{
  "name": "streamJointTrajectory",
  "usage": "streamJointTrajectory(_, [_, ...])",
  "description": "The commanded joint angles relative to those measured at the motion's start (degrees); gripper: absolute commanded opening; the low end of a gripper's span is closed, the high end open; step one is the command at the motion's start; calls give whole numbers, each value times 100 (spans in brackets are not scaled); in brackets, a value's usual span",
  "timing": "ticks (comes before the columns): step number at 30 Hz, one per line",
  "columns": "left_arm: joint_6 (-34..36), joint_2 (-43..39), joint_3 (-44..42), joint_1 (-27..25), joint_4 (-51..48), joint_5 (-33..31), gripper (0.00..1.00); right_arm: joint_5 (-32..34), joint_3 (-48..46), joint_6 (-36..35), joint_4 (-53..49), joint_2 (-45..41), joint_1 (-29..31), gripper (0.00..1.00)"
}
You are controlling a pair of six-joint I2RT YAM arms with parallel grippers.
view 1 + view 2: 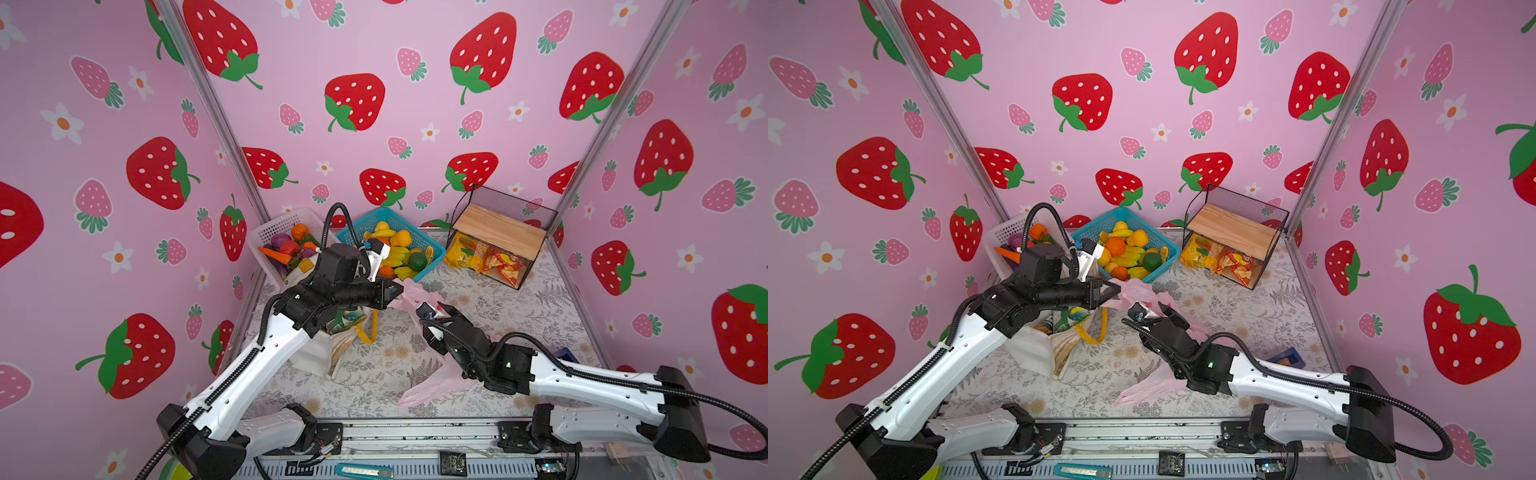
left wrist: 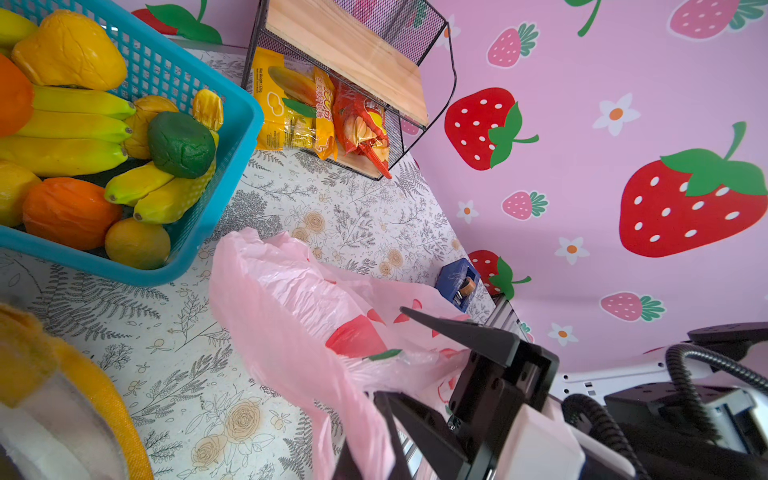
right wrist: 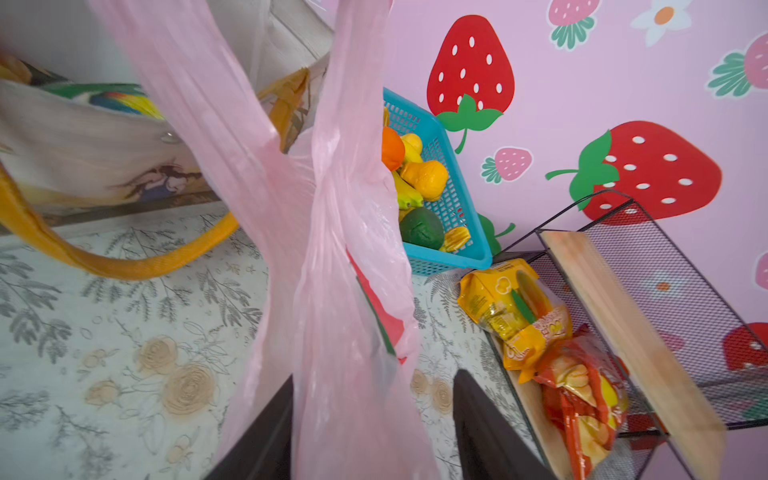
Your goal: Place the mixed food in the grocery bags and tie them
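The left gripper (image 1: 394,293) is closed tight on the top of the pink bag (image 1: 436,384) and holds it up, so the thin bag hangs in long strips while its bottom lies on the table (image 1: 374,374). The right gripper (image 3: 374,376) has its jaws apart with those strips between them and a gap on one side, so I think it is getting ready to pinch them. The fruit (image 2: 180,143) sits in the blue basket (image 2: 232,137) just beside the bag, and the tote (image 1: 318,353) stands under the left arm.
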Motion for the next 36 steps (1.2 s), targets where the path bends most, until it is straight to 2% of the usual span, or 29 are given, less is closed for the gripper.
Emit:
streamJointTrajectory(1, [108, 8, 237, 19, -162, -75, 4, -977, 2, 1064, -401, -493, -782, 14])
streamJointTrajectory(2, [126, 67, 292, 18, -178, -107, 12, -1596, -51, 1414, -439, -644, -1132, 4])
streamJointTrajectory(3, [155, 118, 385, 21, -215, -185, 18, -2204, -134, 1763, -420, -810, -1553, 0])
streamJointTrajectory(4, [192, 160, 487, 23, -272, -291, 23, -2775, -219, 2052, -364, -937, -1878, 0])
streamJointTrajectory(6, [303, 163, 693, 27, -377, -708, 41, -3866, -410, 2769, -162, -1236, -2729, 0])
streamJointTrajectory(7, [326, 97, 726, 31, -376, -924, 47, -4275, -502, 3052, -36, -1344, -3029, 0])
streamJointTrajectory(9, [304, -224, 577, 48, -163, -1420, 62, -5161, -706, 3646, 297, -1610, -3678, 0])
streamJointTrajectory(11, [186, -663, 194, 66, 196, -1658, 74, -5902, -890, 4176, 654, -1691, -4214, 0])
streamJointTrajectory(12, [104, -905, -89, 68, 417, -1877, 78, -6234, -972, 4421, 852, -1722, -4478, 0])
streamJointTrajectory(14, [-123, -1257, -602, 68, 748, -1862, 79, -6621, -1146, 4880, 1236, -1787, -4819, 0])
streamJointTrajectory(17, [-562, -1441, -1243, 52, 1082, -1427, 79, -6941, -1305, 5398, 1786, -1823, -5085, 0])
streamJointTrajectory(21, [-972, -1281, -1719, -97, 1532, -1018, 73, -7046, -1158, 5617, 1959, -1827, -5164, 0])
streamJointTrajectory(28, [-1377, -927, -2135, -612, 2659, -1007, 70, -7121, -1064, 6330, 2598, -1881, -5248, 0])
streamJointTrajectory(31, [-1656, -740, -2330, -738, 3288, -988, 74, -7217, -1181, 6801, 3176, -1860, -5248, 0])
streamJointTrajectory(36, [-1799, -387, -2218, -1075, 3790, -942, 78, -7117, -1141, 6926, 3294, -1890, -5229, 0])
